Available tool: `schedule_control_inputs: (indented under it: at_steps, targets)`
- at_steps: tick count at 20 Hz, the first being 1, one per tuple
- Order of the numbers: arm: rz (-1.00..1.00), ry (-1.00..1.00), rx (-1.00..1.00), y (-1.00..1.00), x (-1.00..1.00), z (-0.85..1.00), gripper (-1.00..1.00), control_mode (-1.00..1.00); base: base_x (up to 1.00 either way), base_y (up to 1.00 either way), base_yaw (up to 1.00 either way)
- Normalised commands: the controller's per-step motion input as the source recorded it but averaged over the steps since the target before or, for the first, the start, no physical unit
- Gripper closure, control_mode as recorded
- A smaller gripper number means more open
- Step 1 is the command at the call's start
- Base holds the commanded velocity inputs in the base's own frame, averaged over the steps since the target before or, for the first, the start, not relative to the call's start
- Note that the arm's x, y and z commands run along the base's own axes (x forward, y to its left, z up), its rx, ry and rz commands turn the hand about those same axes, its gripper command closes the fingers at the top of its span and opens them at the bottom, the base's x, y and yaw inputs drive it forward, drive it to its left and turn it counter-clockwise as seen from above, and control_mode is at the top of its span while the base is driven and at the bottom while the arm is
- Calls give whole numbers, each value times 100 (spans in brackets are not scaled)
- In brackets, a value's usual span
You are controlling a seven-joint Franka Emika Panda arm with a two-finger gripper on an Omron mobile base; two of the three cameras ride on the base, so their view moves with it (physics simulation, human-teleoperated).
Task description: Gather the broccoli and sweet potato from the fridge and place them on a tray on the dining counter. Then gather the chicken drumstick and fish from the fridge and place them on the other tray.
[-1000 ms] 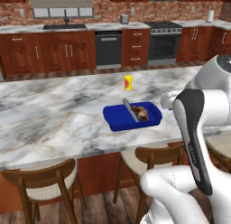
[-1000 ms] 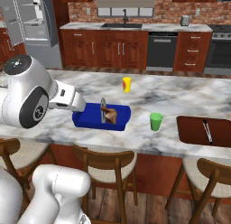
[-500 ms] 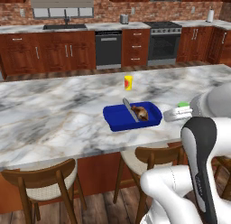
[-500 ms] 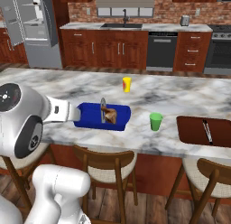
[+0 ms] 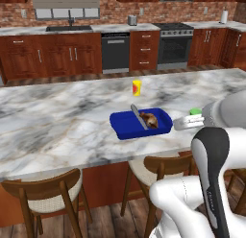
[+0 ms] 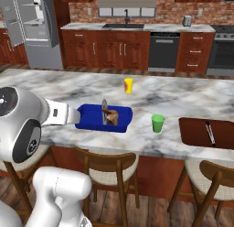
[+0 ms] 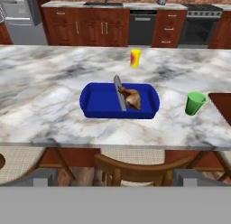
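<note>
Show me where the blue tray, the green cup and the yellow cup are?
blue tray (image 7: pixel 97 101): hand view, bare floor of its left half.
green cup (image 6: pixel 158 123): right base view, its side wall.
yellow cup (image 5: pixel 137 88): left base view, its side.

All three views face the counter (image 5: pixel 57 122), sharing the blue tray (image 7: pixel 97 101).

A marble dining counter (image 5: pixel 57 122) with wooden stools (image 6: pixel 107 169) on a plank floor (image 5: pixel 103 221) faces far cherry cabinets (image 6: pixel 109 50), a dishwasher (image 5: pixel 116 52), oven (image 5: pixel 172 44), fridge (image 6: pixel 41 31) at left, and brick wall (image 6: pixel 137 8).
</note>
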Motion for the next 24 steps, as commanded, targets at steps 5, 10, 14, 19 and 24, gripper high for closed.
schedule_control_inputs:
  at_steps: [5,10,14,19,24]
  targets:
    - [0,0,0,0,0,0,-100,-100,0,0,0]
    - [0,0,0,0,-14,0,-100,100,-33,13,0]
    - [0,0,0,0,0,0,-100,100,-100,85,-2]
    - [0,0,0,0,0,0,-100,100,-73,100,-3]
    - [0,0,0,0,0,0,-100,100,-18,100,0]
